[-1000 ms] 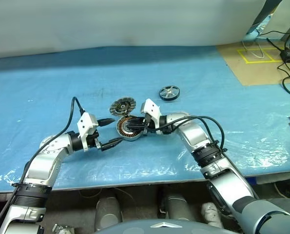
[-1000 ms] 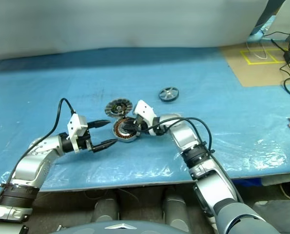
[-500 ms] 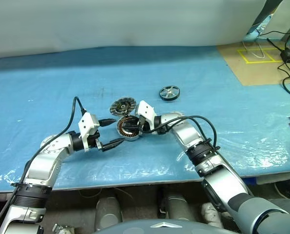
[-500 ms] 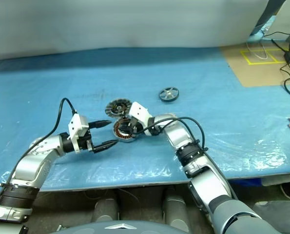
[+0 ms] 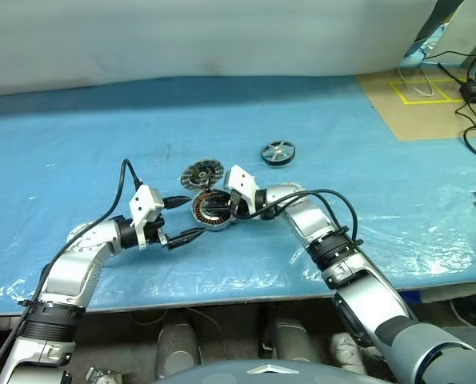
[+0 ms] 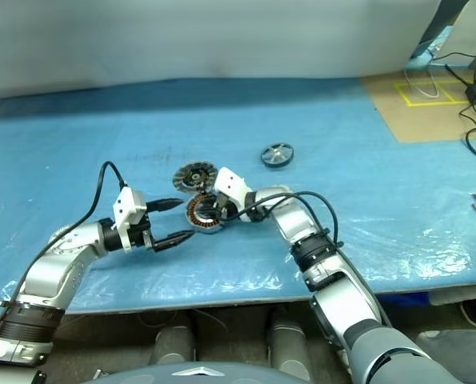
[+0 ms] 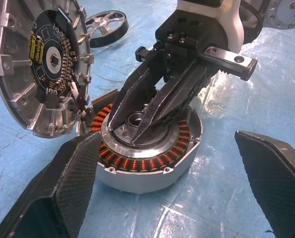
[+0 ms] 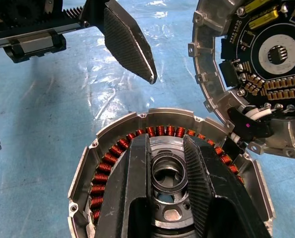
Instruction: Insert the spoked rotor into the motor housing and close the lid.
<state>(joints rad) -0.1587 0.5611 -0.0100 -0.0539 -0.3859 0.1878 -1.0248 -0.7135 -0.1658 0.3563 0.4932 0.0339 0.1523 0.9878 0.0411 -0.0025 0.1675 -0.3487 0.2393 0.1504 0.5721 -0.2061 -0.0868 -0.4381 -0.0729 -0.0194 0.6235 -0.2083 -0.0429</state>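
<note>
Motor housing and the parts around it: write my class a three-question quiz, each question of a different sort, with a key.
1. True or false: the spoked rotor already sits inside the motor housing.
2. Multiple choice: the right gripper has its fingertips A) on the rotor's rim, B) at the housing's centre hub, C) on the blue sheet away from all parts.
3. Fill in: the lid stands ____, its inner face showing.

Key
1. False; the rotor lies apart on the sheet.
2. B; the fingers stand narrowly apart on either side of the hub, while the left gripper waits wide open beside the housing.
3. Open.
</note>
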